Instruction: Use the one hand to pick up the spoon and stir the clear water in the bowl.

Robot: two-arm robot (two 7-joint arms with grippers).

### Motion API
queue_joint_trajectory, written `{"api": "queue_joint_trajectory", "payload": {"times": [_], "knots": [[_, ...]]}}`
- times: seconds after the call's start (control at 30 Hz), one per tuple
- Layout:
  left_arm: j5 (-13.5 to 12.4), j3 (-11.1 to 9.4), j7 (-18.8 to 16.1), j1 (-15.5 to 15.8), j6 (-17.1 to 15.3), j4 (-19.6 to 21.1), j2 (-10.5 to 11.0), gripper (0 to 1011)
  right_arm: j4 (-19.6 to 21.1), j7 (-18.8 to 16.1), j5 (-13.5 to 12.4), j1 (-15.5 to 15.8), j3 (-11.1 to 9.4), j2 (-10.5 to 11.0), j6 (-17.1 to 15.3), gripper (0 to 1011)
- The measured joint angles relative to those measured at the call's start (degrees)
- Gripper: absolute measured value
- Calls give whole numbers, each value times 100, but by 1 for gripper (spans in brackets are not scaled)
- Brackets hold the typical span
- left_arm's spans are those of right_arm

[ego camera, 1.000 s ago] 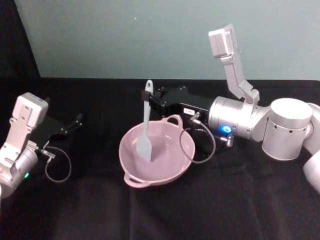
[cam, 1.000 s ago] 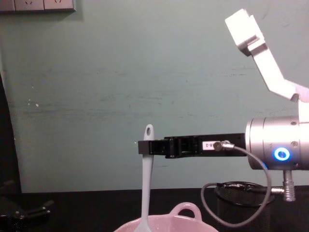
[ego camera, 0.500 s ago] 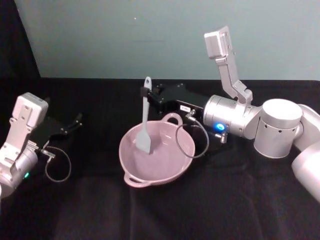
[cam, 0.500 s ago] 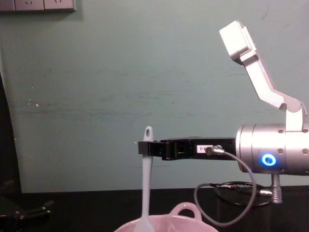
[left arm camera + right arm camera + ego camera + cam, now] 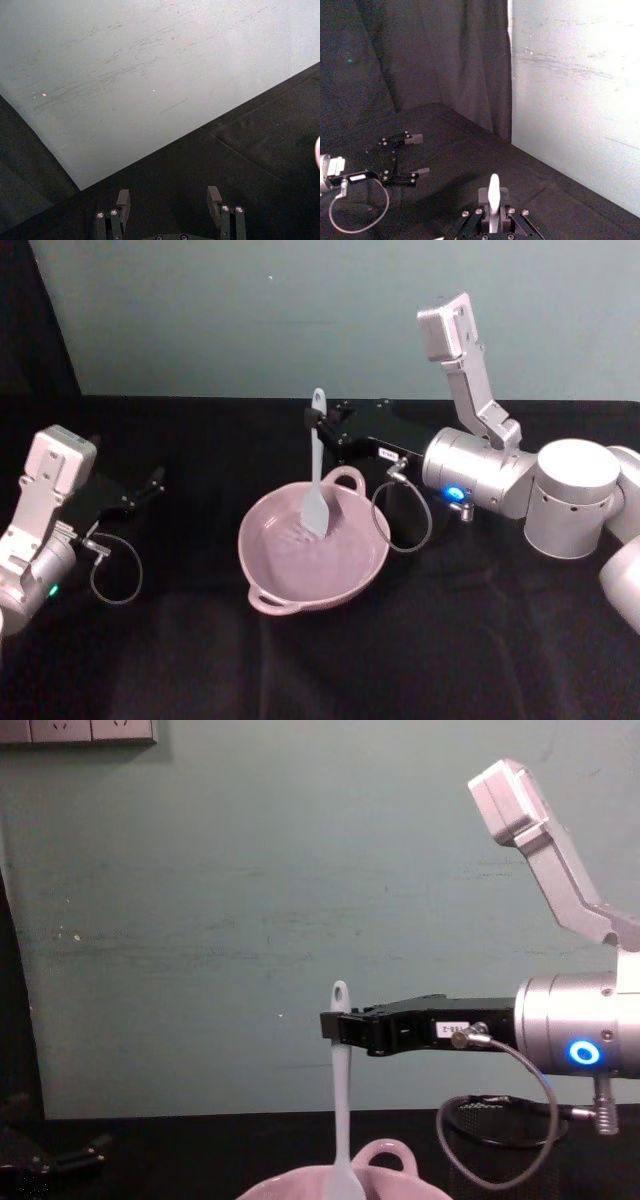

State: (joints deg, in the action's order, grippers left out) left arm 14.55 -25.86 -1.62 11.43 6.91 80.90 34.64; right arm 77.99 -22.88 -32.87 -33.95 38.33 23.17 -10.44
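My right hand (image 5: pixel 320 427) is clamped on the one spoon (image 5: pixel 316 485), held upright, head inside the one bowl (image 5: pixel 310 602). My left hand (image 5: pixel 155 480) rests parked, fingers apart.

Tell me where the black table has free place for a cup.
Free: the front strip of the table before the bowl, and the stretch between left gripper and bowl. Crowded: behind the bowl and to its right, with the right gripper, spoon and cable.
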Motion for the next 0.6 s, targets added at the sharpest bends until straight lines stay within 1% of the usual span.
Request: {"api": "queue_joint_trajectory", "payload": {"times": [0.1,0.27,0.43,0.6], "knots": [[0,0,0,0,0,0,0,1011,137,21,61,80,-44,73,-11,119],[0,0,0,0,0,0,0,1011,364,-17,66,227,-125,169,-82,119],[0,0,0,0,0,0,0,1011,628,-147,8,419,-217,245,-171,119],[0,0,0,0,0,0,0,1011,723,-344,-109,527,-285,234,-281,119]]}}
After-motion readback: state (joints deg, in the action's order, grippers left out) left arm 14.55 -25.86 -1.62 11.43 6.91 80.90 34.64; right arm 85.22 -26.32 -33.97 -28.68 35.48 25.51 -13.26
